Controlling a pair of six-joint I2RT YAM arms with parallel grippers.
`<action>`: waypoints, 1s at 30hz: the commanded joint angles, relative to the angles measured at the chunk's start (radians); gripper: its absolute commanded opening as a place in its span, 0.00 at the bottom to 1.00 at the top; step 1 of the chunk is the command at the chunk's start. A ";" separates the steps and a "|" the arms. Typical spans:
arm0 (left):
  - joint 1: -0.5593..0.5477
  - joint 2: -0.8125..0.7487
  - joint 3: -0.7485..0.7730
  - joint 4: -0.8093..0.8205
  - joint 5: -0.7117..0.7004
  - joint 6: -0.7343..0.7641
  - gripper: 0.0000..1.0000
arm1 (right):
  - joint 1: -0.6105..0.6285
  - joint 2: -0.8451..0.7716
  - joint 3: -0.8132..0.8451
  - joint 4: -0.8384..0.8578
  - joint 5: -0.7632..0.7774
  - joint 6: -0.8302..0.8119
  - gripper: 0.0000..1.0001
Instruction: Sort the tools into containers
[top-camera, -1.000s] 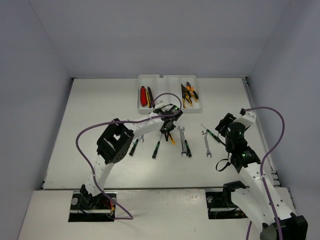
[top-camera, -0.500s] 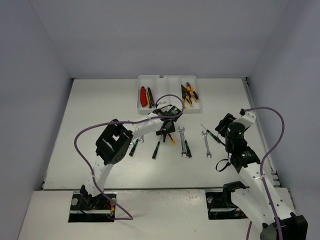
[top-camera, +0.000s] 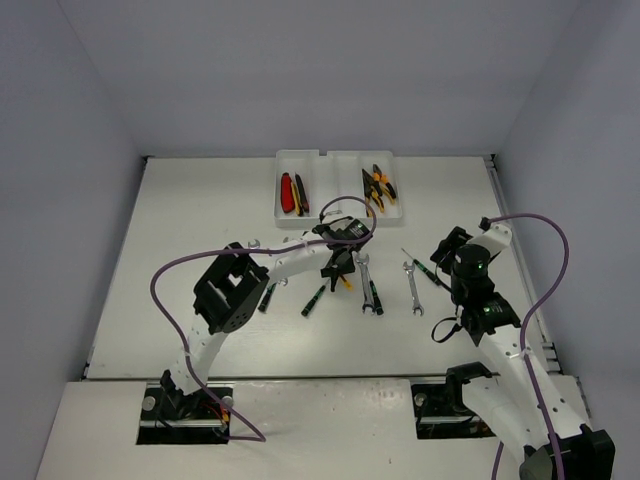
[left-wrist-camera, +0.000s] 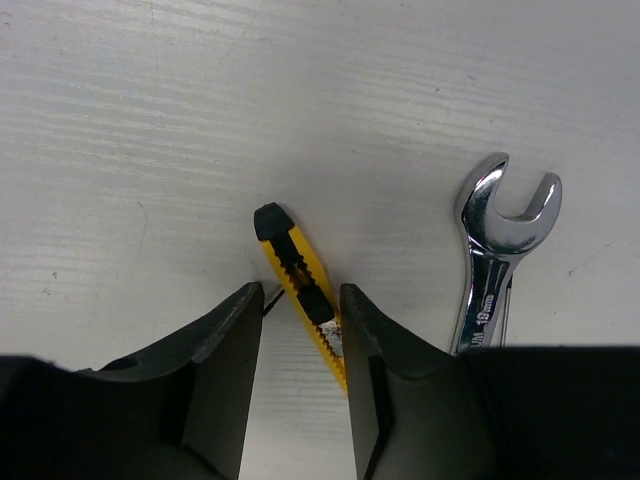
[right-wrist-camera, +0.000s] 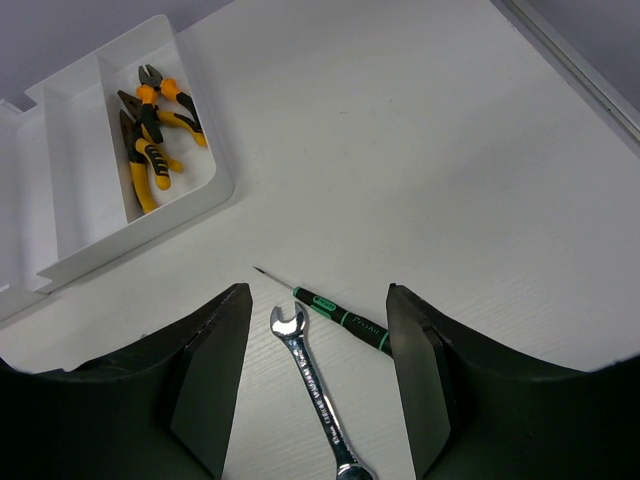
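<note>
Progress is partial: in the tray (top-camera: 335, 158) at 12 o'clock, 3 cutters (top-camera: 291, 192) lie in the 9 o'clock slot and pliers (top-camera: 377, 187) in the 3 o'clock slot. Wrenches (top-camera: 366, 280), screwdrivers (top-camera: 314, 300) and 1 yellow knife (left-wrist-camera: 298, 275) are left on the table (top-camera: 200, 250). The left gripper (left-wrist-camera: 300, 300) straddles that knife, jaws narrow but not clamped. The right gripper (right-wrist-camera: 317, 290) hangs wide, holding nothing. Since 1 second ago the left wrist has shifted; the right arm is unmoved.
</note>
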 joint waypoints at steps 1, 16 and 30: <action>-0.009 -0.005 0.028 -0.015 0.021 -0.005 0.28 | -0.004 -0.001 0.009 0.065 0.013 0.012 0.54; 0.022 -0.026 0.166 -0.009 -0.063 0.270 0.08 | -0.004 0.003 0.009 0.066 0.010 0.012 0.54; 0.284 -0.139 0.274 0.015 -0.013 0.601 0.08 | -0.005 0.017 0.013 0.067 -0.011 0.007 0.54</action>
